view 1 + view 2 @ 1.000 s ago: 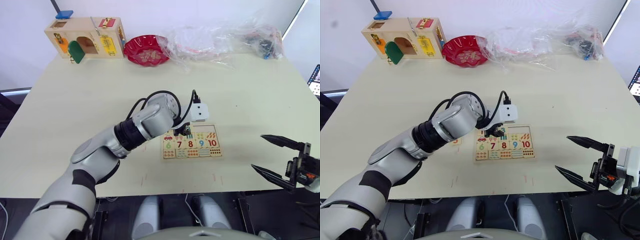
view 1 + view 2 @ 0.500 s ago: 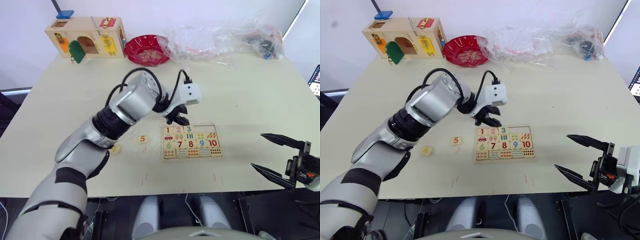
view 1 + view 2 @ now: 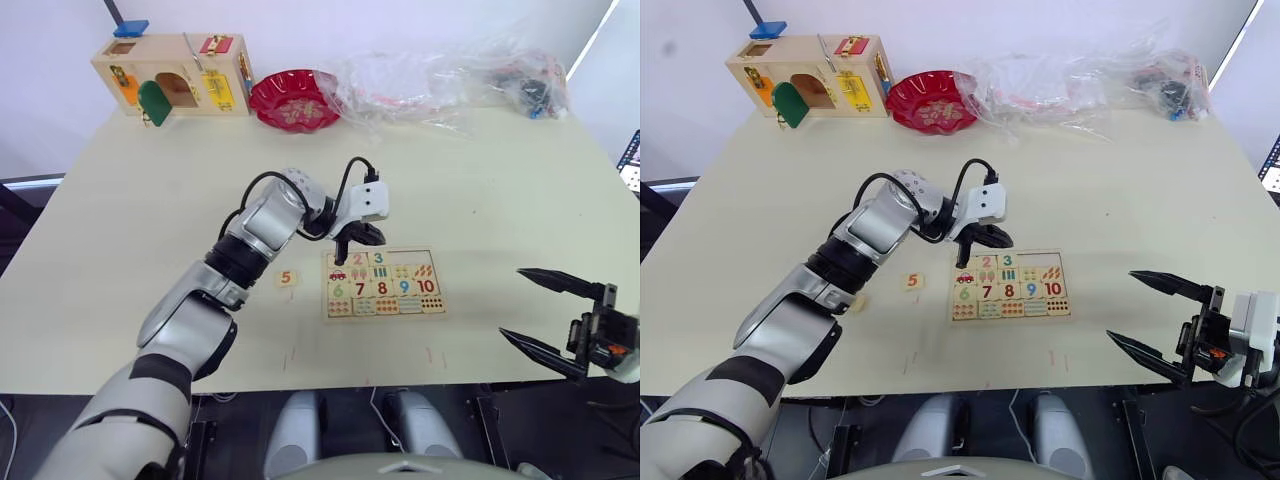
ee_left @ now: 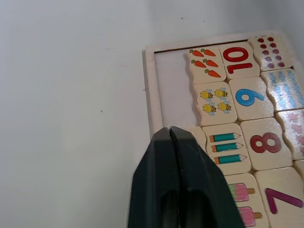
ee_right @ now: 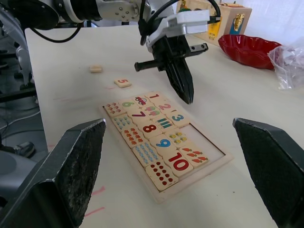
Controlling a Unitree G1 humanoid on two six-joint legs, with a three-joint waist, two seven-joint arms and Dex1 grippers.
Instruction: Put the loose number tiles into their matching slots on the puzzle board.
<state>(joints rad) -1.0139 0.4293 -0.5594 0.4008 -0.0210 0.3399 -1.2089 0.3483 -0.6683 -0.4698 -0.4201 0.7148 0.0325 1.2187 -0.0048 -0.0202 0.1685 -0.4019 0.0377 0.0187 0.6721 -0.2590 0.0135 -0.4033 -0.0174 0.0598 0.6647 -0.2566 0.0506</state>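
Observation:
The puzzle board [image 4: 149, 90] lies on the table in front of me. Tiles 1 [image 5: 153, 96], 2 [image 3: 358, 258] and 3 [image 3: 378, 257] sit in its top row. Beside tile 3, the two matching slots [image 4: 172, 90] at the row's end are bare. A loose tile 5 [image 3: 286, 279] lies on the table left of the board. Farther left lies another pale tile [image 5: 95, 69] whose numeral I cannot read. My left gripper [image 4: 169, 130] is shut with nothing in it, its tip just over the top row. My right gripper [image 3: 512, 302] is open, off the table's front right.
A wooden box [image 3: 170, 75] with coloured doors stands at the back left. A red bowl [image 3: 293, 100] is beside it, and crumpled plastic bags [image 3: 440, 75] stretch along the back right. The table's front edge runs just below the board.
My left gripper lifted off the board, swung up and left, then came back down over the top row. Tile 5 now shows beside the arm. The right arm has not moved.

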